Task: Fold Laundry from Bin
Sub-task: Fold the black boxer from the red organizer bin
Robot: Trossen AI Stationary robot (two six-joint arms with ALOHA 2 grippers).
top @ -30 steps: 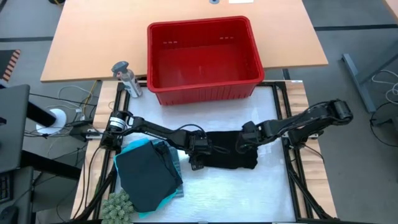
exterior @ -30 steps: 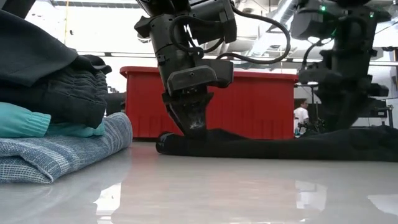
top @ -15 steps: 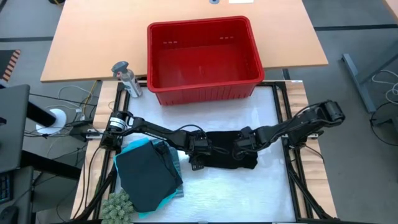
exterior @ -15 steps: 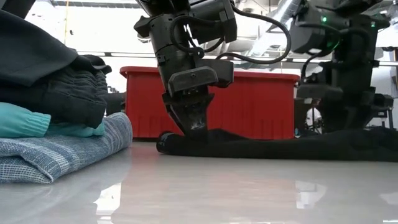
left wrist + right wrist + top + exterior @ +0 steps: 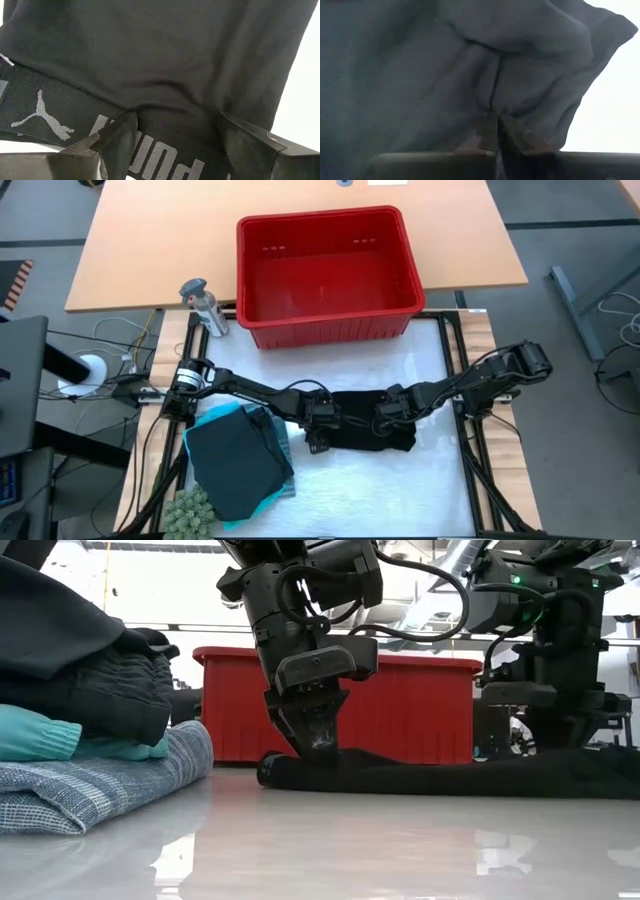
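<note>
A black garment with a lettered waistband lies flat on the white table. My left gripper stands open at its left end, fingertips down on the cloth. My right gripper is shut on the garment near its middle. The red bin stands beyond them at the far edge. More laundry sits folded in a stack at the near left: black pieces on turquoise on a blue-grey striped one. My left gripper comes from above, pointing down, its two spread fingertips set on the garment just inside the waistband. The cloth lies flat on the table under them. My right gripper pinches a raised fold of the black cloth between its shut fingers, slanting down from the table's right. Creases run to the pinch; the rest of the garment lies on the table.
A grey bottle stands left of the bin. A green knobbly thing lies at the near left corner beside the stack. Bare white table shows between the garment and the bin and toward the near edge.
My right gripper has gone toward the table's left and a little toward the near edge, closer to my left gripper, over the black garment. The garment stays lying on the table.
</note>
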